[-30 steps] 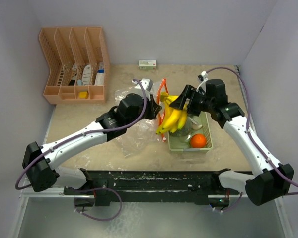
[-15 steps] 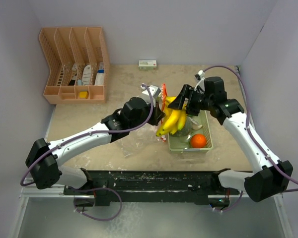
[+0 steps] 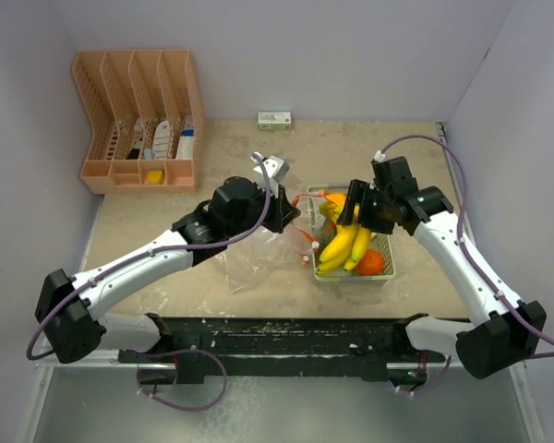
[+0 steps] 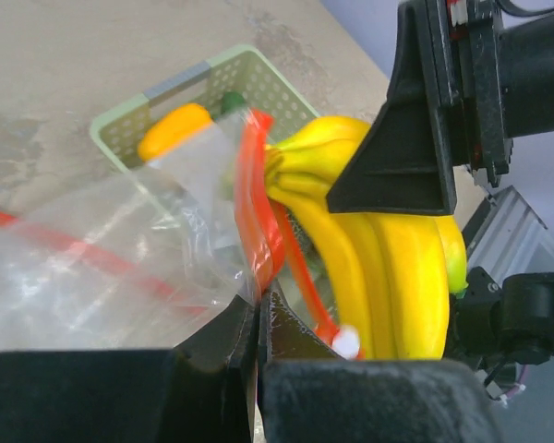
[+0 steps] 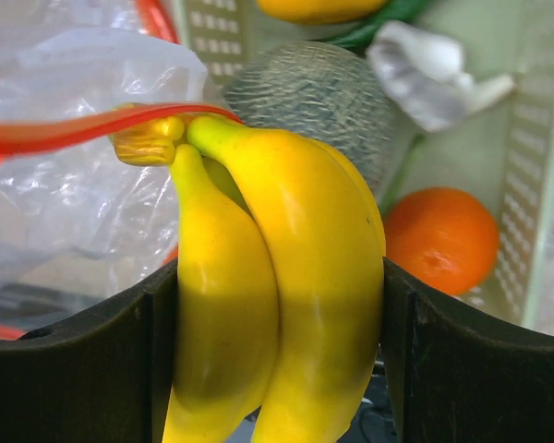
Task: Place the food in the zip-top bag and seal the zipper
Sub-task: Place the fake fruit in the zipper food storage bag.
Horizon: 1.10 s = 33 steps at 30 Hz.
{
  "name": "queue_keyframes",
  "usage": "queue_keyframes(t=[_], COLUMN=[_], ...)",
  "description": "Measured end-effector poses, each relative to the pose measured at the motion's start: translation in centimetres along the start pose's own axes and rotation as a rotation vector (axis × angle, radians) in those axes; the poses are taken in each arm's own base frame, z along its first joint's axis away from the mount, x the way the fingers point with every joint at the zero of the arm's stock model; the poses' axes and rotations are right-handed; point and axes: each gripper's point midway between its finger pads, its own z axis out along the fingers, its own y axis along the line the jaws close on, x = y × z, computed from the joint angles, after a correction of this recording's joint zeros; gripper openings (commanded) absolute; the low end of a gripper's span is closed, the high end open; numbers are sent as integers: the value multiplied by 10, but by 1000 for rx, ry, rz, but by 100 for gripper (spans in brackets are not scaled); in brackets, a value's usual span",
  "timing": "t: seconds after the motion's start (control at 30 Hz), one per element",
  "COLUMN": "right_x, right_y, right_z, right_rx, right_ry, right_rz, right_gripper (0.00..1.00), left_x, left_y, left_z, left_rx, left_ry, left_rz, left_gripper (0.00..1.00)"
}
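My left gripper [image 3: 292, 211] [image 4: 257, 306] is shut on the mouth edge of the clear zip-top bag [image 3: 256, 261] [image 5: 65, 185], just below its red-orange zipper strip [image 4: 255, 208] [image 5: 55, 134]. The white slider tab [image 4: 347, 341] hangs beside it. My right gripper [image 3: 358, 210] [image 5: 277, 314] is shut on the yellow banana bunch [image 3: 342, 245] [image 4: 388, 258], held over the basket with its stem end touching the strip. The grey-green melon [image 5: 305, 92], the orange fruit [image 3: 371, 264] [image 5: 440, 238] and the bell pepper [image 4: 171, 129] lie in the basket.
The pale green basket [image 3: 351, 278] [image 5: 535, 185] stands front right and also holds a small white item [image 5: 434, 74]. A peach slotted organiser [image 3: 138, 120] stands at the back left. A small box [image 3: 274, 118] lies at the back wall.
My right gripper has carried the banana bunch down and nearer, over the basket. My left gripper has dropped a little with the bag mouth still pinched.
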Motion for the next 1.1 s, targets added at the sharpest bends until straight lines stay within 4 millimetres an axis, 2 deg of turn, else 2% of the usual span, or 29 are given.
queue_keyframes(t=[0.1, 0.23, 0.33, 0.47, 0.57, 0.83, 1.1], right_x=[4, 5, 5, 3, -3, -19, -18], right_y=[-18, -22, -20, -15, -1, 38, 74], right_z=[-3, -7, -9, -13, -22, -56, -76], right_rx=[93, 122, 117, 74, -13, -207, -397], right_ry=[-3, -14, -19, -30, -65, -123, -111], right_rz=[3, -7, -14, -44, -71, -160, -192], right_gripper=[36, 37, 37, 34, 31, 31, 32], left_x=[-9, -15, -6, 17, 28, 32, 30], left_y=[4, 12, 22, 34, 40, 43, 42], left_z=[-14, -31, -36, -33, -26, -5, 0], left_rx=[-30, -88, -129, -155, -167, -165, -159], left_ry=[-23, -41, -32, -5, 11, 7, 0], left_rz=[14, 15, 14, 5, -4, -11, -12], left_gripper=[0, 0, 0, 0, 0, 0, 0])
